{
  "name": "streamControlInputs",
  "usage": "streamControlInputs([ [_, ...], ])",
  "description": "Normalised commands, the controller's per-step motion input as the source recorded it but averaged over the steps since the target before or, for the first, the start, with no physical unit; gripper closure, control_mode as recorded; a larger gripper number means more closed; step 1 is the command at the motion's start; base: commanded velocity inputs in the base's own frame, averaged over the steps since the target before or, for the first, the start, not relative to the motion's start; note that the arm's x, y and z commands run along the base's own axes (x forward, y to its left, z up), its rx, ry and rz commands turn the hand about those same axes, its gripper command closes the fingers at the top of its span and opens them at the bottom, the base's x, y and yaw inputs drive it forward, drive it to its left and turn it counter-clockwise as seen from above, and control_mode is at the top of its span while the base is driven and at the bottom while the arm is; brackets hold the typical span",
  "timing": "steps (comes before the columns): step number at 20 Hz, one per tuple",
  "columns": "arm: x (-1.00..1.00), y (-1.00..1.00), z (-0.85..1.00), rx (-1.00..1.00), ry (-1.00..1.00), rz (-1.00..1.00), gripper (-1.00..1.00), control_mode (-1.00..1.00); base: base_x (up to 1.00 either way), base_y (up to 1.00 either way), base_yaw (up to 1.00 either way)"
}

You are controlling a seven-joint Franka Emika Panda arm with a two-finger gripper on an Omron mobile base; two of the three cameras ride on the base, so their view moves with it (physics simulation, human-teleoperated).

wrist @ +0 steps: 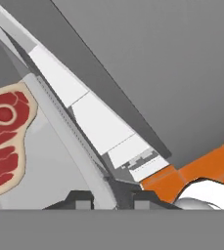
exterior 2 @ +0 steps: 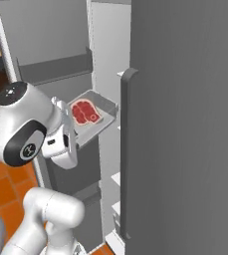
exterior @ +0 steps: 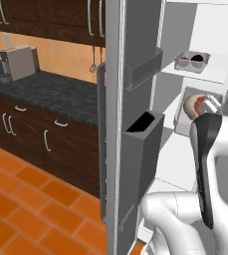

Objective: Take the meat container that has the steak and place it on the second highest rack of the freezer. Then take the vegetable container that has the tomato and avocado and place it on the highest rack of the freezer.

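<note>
Freezer [exterior 2: 185,124] doors wide, gripper [wrist: 112,199] clamped on the meat container [exterior 2: 103,107] rim, carrying the steak [exterior 2: 84,112] toward the shelves; stiff, light tray, likely tippy held by one edge

Arm raised; jaws clamped tight

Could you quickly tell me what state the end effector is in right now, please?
End effector: closed on the rim of the meat container that holds the steak.
</note>
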Motion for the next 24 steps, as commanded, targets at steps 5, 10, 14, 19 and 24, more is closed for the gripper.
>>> streamControlInputs([
  [5,0.11,-0.25,-0.42,0.0,0.0,-0.12,1.0,-1.0,0.0,0.0,0.0],
  [10,0.38,-0.08,-0.43,0.06,-0.02,-0.2,1.0,-1.0,0.0,0.0,0.0],
  [14,0.7,-0.14,-0.31,0.2,0.0,-0.04,1.0,-1.0,0.0,0.0,0.0],
  [19,0.62,-0.36,-0.04,0.19,0.0,0.0,1.0,-1.0,0.0,0.0,0.0],
  [24,0.56,-0.01,-0.13,-0.01,-0.03,-0.03,1.0,-1.0,0.0,0.0,0.0],
])
